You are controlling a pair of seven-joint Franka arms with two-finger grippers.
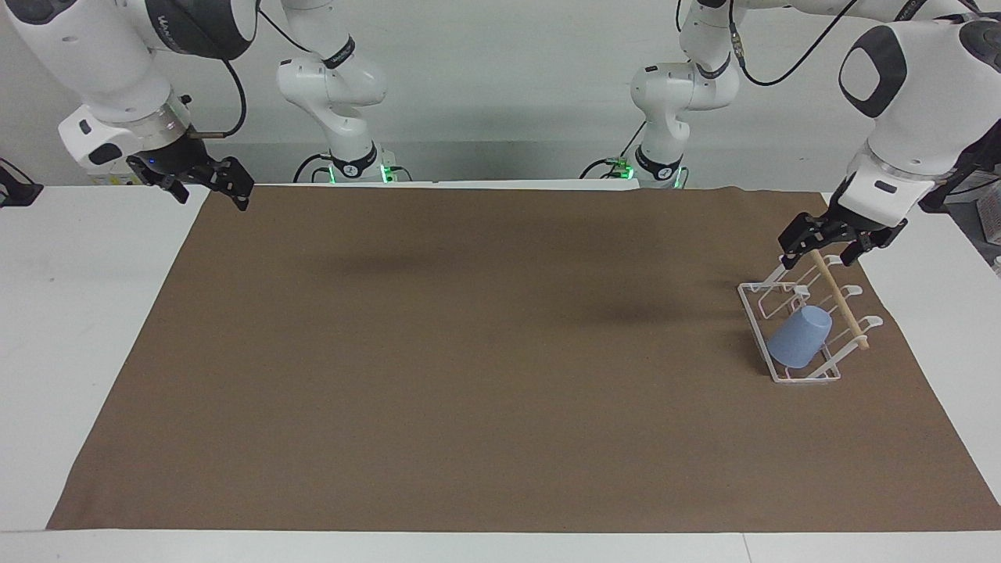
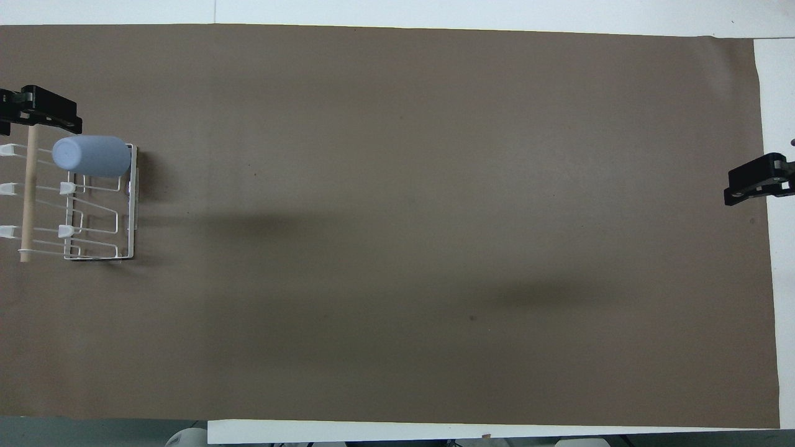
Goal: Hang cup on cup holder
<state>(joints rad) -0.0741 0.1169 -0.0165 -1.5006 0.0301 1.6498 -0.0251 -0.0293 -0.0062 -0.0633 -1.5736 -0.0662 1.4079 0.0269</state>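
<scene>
Left gripper (image 1: 825, 249) of mine hangs in the right part of the facing view, jaws spread wide and gripping nothing, high over the cup's end of the cup holder (image 1: 786, 377). From overhead I see that same gripper (image 2: 25, 110) at the left edge of the frame, above the end of the wooden dowel (image 2: 27, 192).

I read the cup (image 1: 799, 337) as already hung: the light-blue tumbler sits tilted over one of the rack's prongs, mouth toward the wire base, bottom pointing up toward the dowel (image 1: 841, 300). Overhead, the cup (image 2: 92, 156) lies across the upper end of the cup holder (image 2: 131, 205), clear of my fingers.

Right gripper (image 1: 205, 178) waits in the upper left of the facing view, over the edge of the brown mat (image 1: 469, 375), jaws apart and holding nothing. Overhead it (image 2: 754, 182) pokes in at the right edge of the frame, over the border of the mat (image 2: 435, 217).
</scene>
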